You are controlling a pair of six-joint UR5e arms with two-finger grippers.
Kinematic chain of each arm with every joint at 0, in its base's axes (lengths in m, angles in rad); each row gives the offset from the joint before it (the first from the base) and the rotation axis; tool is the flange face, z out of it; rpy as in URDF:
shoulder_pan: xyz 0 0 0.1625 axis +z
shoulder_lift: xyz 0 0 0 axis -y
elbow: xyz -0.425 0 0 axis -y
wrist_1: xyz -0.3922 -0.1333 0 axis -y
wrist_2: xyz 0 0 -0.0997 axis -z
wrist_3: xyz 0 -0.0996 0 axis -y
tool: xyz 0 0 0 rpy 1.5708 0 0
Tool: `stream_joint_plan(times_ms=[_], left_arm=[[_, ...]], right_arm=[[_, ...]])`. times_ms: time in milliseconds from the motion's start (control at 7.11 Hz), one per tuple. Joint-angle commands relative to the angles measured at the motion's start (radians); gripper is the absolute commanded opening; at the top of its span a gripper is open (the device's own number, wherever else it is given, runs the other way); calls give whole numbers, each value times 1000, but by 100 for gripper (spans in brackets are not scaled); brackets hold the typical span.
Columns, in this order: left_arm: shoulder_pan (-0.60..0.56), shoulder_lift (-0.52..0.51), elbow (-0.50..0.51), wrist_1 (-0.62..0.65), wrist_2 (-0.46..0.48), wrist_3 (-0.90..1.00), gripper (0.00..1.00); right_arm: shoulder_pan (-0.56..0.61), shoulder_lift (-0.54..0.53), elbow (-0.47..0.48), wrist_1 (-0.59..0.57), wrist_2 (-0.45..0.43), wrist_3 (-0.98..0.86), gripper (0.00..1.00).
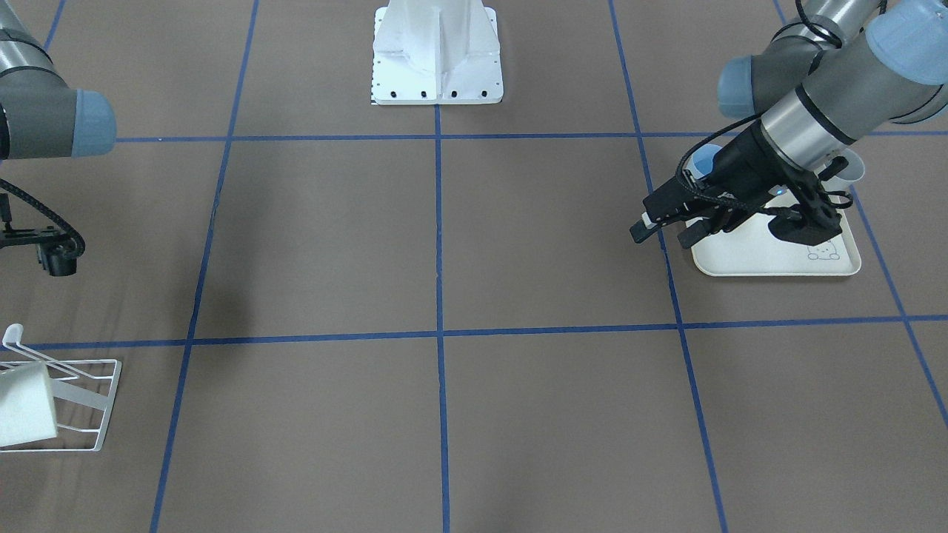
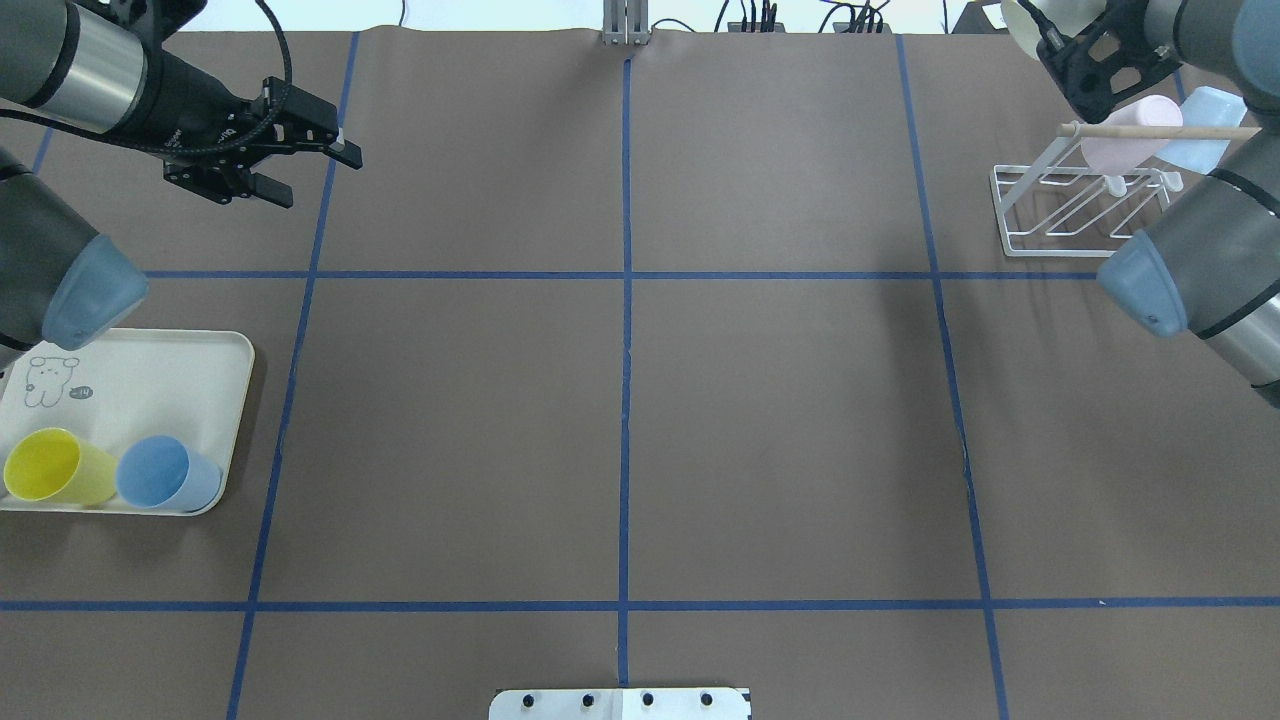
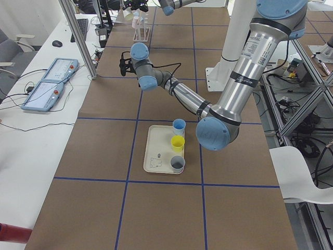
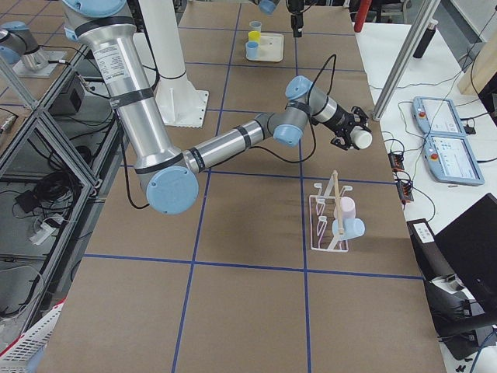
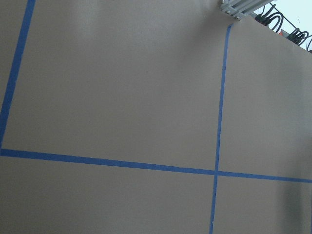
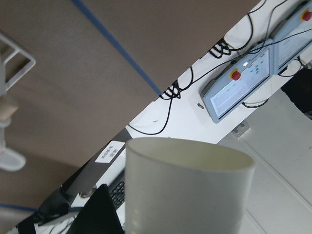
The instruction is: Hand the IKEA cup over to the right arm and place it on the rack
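My right gripper (image 2: 1062, 45) is clamped on the cream cup (image 6: 187, 190), held in the air just beyond the rack (image 2: 1075, 205). The wrist view shows only the cup, not the grip, and the overhead view cuts off the cup's rim. My left gripper (image 2: 300, 170) hangs with its jaws apart and nothing between them, far across the table (image 2: 780, 420) from the rack. The grey cup (image 3: 177, 164) shows in the left, right and front views.

The table is brown with a grid of blue tape (image 2: 625, 400). Past the rack lies a white bench (image 4: 458, 206) with two pendants (image 4: 433, 116) and cables.

There are six cups. One is held, the pink cup (image 2: 1120, 145) and the pale blue cup (image 2: 1200, 140) are on the rack, and the blue cup (image 2: 165, 472), the yellow cup (image 2: 45, 465) and the grey cup are on the tray (image 2: 150, 370), well apart from the rack.
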Motion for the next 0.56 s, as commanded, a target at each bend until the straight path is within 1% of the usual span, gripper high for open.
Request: stream_joint_plan(times_ms=[0, 141, 281, 422], left_arm=[[1, 1, 1, 0, 1, 0, 100], [2, 1, 1, 0, 1, 0, 100], [2, 1, 1, 0, 1, 0, 100], [2, 1, 1, 0, 1, 0, 100]], right_arm=[[8, -19, -27, 0, -90, -162, 14], [7, -36, -39, 1, -140, -182, 13], [5, -59, -62, 15, -188, -195, 16], [1, -59, -79, 15, -214, -189, 17]])
